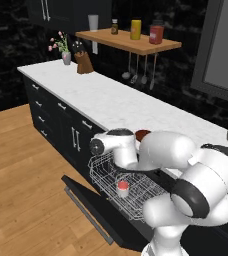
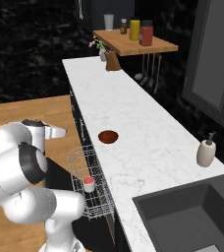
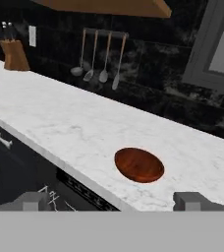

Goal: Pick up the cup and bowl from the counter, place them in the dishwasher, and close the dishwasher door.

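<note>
The reddish-brown bowl point(image 3: 139, 165) sits on the white marble counter point(image 3: 60, 123) near its front edge, also seen as the bowl point(image 2: 108, 137) and, partly behind my arm, the bowl point(image 1: 142, 134). My gripper point(image 3: 113, 201) is open, level with the counter edge and short of the bowl, with nothing between its fingers. The cup point(image 1: 122, 187), red inside, stands upright in the pulled-out white wire rack point(image 1: 103, 172) of the dishwasher; the cup point(image 2: 88, 183) shows there too. The dishwasher door point(image 1: 88, 202) hangs open and flat below the rack.
A knife block point(image 1: 84, 62) and flower vase point(image 1: 66, 57) stand at the counter's far end. A wooden shelf point(image 1: 131, 42) carries jars, with utensils point(image 3: 97, 54) hanging beneath. A soap dispenser point(image 2: 206, 151) and dark sink point(image 2: 192, 211) lie to the right.
</note>
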Robot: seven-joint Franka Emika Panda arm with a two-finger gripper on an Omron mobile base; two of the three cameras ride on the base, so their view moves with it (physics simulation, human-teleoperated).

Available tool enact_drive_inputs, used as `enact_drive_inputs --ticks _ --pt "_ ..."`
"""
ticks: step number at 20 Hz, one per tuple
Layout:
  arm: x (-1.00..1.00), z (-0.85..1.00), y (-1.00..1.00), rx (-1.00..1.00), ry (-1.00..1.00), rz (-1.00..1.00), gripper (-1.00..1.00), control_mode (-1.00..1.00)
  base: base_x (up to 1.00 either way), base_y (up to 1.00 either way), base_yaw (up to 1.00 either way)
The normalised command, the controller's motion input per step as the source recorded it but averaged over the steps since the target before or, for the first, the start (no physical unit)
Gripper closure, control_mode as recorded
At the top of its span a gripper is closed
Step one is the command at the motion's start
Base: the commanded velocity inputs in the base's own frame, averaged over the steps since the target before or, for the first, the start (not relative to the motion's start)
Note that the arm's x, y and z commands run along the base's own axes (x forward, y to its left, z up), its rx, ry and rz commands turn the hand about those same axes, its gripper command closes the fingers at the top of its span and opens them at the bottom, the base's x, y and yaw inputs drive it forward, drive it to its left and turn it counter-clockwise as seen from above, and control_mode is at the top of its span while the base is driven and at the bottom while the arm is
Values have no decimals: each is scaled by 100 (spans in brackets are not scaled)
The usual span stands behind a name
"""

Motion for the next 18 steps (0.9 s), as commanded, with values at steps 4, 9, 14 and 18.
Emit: enact_drive_inputs --ticks 4,9,14,18 --pt "-21 100 -28 -27 36 0 -100 -100 0 0 0" --pt "-23 84 -22 -7 38 15 -100 -100 0 0 0" --pt "0 -29 -4 -4 37 21 -100 -100 0 0 0" --pt "16 -33 -13 -1 24 18 -100 -100 0 0 0"
